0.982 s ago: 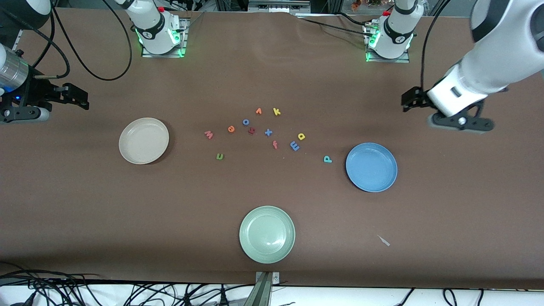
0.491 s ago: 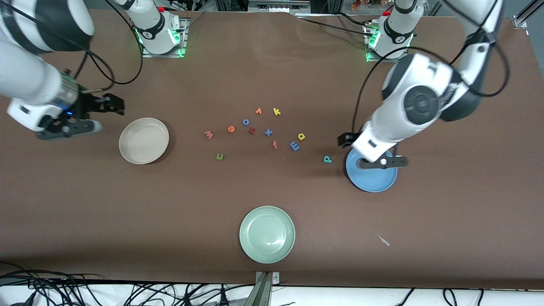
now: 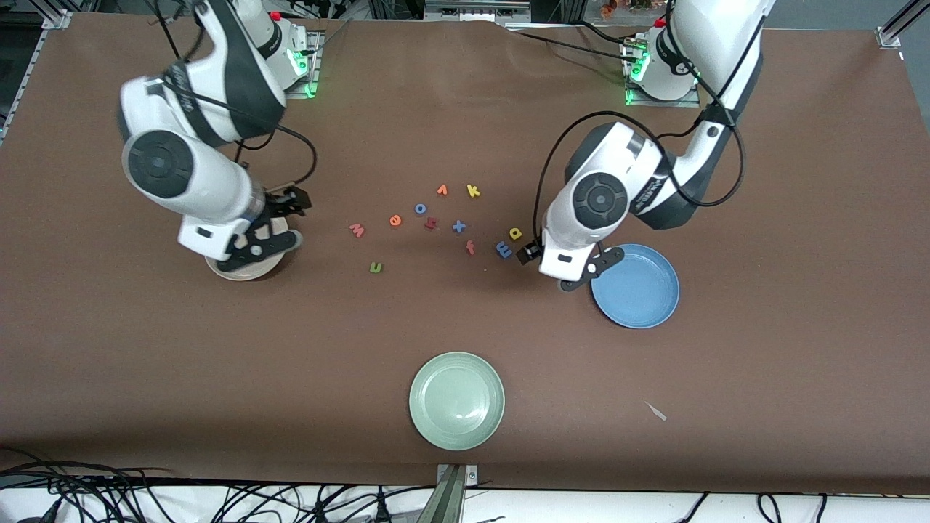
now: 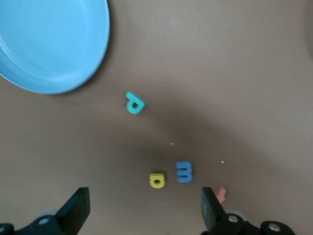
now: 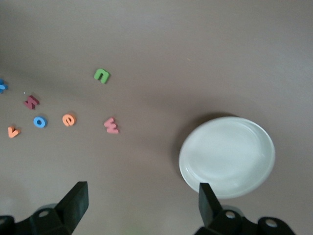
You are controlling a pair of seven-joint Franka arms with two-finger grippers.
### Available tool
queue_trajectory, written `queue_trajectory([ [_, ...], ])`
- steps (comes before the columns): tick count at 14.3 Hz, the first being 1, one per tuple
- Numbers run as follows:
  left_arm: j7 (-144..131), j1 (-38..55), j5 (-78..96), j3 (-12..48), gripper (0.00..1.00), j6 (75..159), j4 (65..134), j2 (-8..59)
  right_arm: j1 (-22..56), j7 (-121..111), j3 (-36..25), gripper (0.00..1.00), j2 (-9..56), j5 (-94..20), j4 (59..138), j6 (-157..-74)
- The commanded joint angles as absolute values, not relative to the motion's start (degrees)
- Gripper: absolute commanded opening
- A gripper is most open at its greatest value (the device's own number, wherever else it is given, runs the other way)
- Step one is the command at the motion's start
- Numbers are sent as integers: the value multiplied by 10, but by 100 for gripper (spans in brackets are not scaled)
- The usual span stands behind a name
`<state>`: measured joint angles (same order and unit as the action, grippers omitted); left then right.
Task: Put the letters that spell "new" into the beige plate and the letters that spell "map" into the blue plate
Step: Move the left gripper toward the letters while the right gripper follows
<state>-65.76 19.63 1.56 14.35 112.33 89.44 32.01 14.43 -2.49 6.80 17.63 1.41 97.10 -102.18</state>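
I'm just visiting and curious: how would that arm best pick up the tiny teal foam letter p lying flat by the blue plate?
Probably straight down from above, since the tiny teal foam letter p lies flat on the brown table. Close the fingers across its straight stem, its narrowest part. The open left gripper hangs above it, and the round blue plate beside it leaves bare table all around.

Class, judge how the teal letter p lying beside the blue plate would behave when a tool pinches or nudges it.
The teal p looks small and thin, so probably very light. It lies flat on the table, so a nudge would likely slide it rather than roll it. Its low profile may make pinching awkward.
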Motion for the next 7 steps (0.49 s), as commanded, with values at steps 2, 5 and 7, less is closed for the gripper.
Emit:
queue_trajectory([
  [2,-729,238,29,138,100,1177,888,366,156,-27,76,100,169,8,1086,-1159],
  [5,-739,242,36,138,100,1218,888,391,156,-34,90,100,169,15,1162,-1265],
  [7,-764,248,37,138,100,1270,891,412,156,-38,101,100,172,15,1210,-1342],
])
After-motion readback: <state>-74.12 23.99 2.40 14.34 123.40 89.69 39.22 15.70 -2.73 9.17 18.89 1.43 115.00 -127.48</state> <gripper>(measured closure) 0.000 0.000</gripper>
